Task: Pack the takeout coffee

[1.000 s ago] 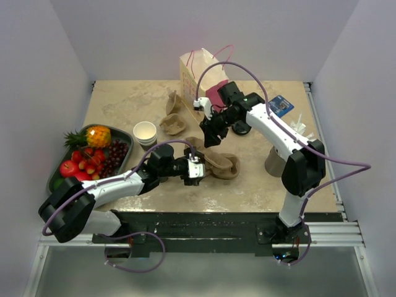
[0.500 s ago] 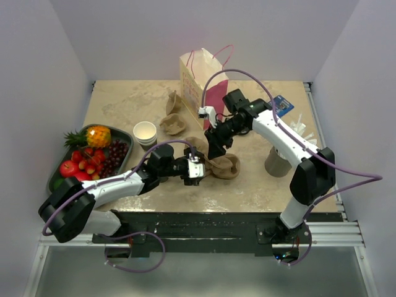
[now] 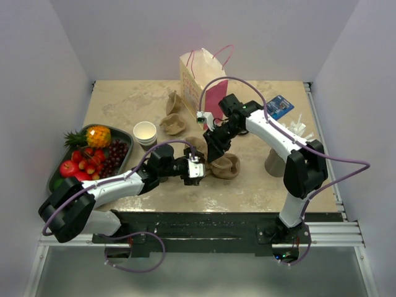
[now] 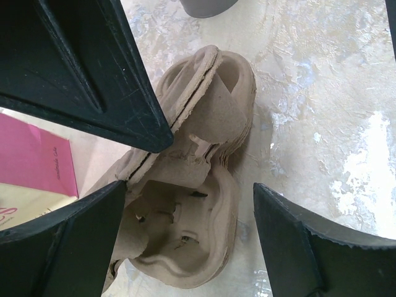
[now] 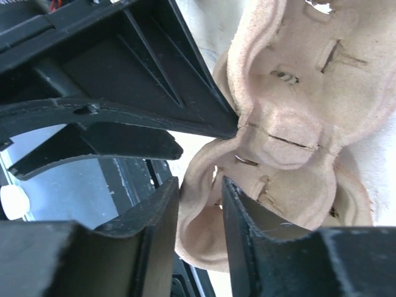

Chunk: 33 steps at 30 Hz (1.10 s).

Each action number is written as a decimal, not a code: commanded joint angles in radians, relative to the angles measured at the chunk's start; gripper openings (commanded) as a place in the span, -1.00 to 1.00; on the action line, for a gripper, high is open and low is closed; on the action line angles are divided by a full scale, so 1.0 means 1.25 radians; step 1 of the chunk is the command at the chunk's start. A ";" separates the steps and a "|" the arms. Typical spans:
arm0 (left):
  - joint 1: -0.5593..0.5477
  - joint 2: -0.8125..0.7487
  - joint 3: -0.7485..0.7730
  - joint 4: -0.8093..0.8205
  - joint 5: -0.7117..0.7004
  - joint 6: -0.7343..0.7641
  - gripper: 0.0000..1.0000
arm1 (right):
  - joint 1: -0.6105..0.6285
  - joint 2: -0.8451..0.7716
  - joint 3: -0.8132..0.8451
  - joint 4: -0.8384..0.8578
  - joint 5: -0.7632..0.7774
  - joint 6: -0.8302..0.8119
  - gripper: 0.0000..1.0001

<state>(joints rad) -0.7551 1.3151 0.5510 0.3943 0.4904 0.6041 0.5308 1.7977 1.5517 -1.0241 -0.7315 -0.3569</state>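
Seen from above, the left gripper (image 3: 197,168) and the right gripper (image 3: 214,153) meet at a brown moulded-pulp cup carrier (image 3: 228,167), which lies near the front middle of the beige marbled tabletop (image 3: 124,102). Only the wrist views show how the fingers stand. The left wrist view shows its 2 fingers spread wide and straddling one end of the carrier. One finger sits right at the pulp's edge and the other is apart from it. The right wrist view shows its 2 fingers close together, closing around a thin upright wall of the carrier between them. The takeout coffee cannot be made out in any view, so I cannot tell where it stands.

The overhead view alone gives the rest. A cream-and-pink paper bag with cord handles (image 3: 201,77) stands upright at the back, with more brown pulp carriers (image 3: 173,120) in front of it to the left. A stack of white paper cups (image 3: 145,132) sits just beside a dark tray (image 3: 129,141) of fruit at the left edge. A grey tapered cup-like piece (image 3: 275,162) is on the right, and a blue card (image 3: 281,105) lies near the back right. Plain white walls (image 3: 204,31) close in 3 sides.
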 commanded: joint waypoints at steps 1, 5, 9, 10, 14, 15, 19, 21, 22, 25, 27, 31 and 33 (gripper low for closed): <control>-0.002 0.016 -0.009 -0.038 -0.011 -0.016 0.76 | 0.001 0.001 0.020 0.006 -0.033 0.013 -0.31; -0.002 0.016 -0.008 -0.037 -0.013 -0.017 0.76 | 0.000 0.011 0.028 0.003 -0.033 0.014 -0.47; -0.002 0.017 -0.010 -0.038 -0.014 -0.014 0.76 | -0.002 0.015 0.034 0.006 -0.032 0.020 -0.63; -0.002 0.016 -0.009 -0.039 -0.016 -0.014 0.76 | -0.005 0.014 0.036 0.009 -0.032 0.023 -0.72; -0.002 0.012 -0.010 -0.045 -0.020 -0.016 0.76 | -0.029 0.016 0.041 0.018 -0.031 0.034 -1.00; -0.001 0.011 -0.011 -0.045 -0.020 -0.017 0.76 | -0.038 0.021 0.042 0.018 -0.032 0.039 -1.00; -0.002 0.011 -0.010 -0.048 -0.018 -0.017 0.76 | -0.047 0.025 0.046 0.025 -0.009 0.044 -1.00; 0.000 0.008 -0.011 -0.052 -0.018 -0.014 0.76 | -0.054 0.023 0.052 0.036 0.017 0.055 -1.00; 0.000 0.006 -0.010 -0.061 -0.013 -0.013 0.76 | -0.054 0.021 0.055 0.044 0.030 0.056 -1.00; 0.004 0.000 -0.014 -0.070 0.002 -0.010 0.75 | -0.059 0.014 0.062 0.058 0.090 0.065 -1.00; 0.005 -0.004 -0.014 -0.071 0.008 -0.008 0.75 | -0.060 0.011 0.064 0.063 0.116 0.073 -1.00; 0.006 -0.013 -0.017 -0.075 0.016 -0.010 0.74 | -0.060 -0.005 0.066 0.082 0.134 0.084 -1.00; 0.006 -0.015 -0.020 -0.079 0.016 -0.007 0.74 | -0.063 -0.011 0.063 0.089 0.145 0.093 -1.00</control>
<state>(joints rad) -0.7525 1.3102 0.5449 0.3470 0.4789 0.6025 0.4698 1.8126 1.6028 -0.9955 -0.6609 -0.2611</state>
